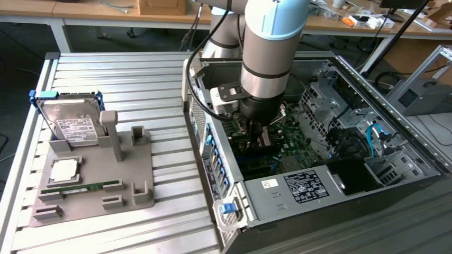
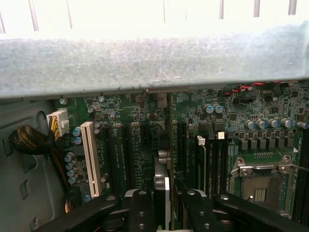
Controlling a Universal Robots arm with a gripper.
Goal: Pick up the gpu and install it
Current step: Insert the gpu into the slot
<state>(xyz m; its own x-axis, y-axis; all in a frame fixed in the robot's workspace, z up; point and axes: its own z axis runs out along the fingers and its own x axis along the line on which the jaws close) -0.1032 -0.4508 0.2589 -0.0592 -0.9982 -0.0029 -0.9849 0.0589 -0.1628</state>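
Here we had the gripper [image 2: 163, 205] down inside the open computer case [image 1: 395, 174], its fingers [image 2: 141, 210] clamped on the gpu [image 2: 162, 186], which stood on edge between them. In the wrist view the card ran straight out from the fingers, thin edge toward us, its long axis in line with the slots on the motherboard [image 2: 231, 125], well to the right of the white slot [image 2: 89, 157] and not across it. We judged the card to be at or just above a dark slot; whether it was seated we could not tell. Outside the case, the hard drive [image 1: 71, 124] and RAM stick [image 1: 81, 187] sat in the grey holder [image 1: 137, 203].
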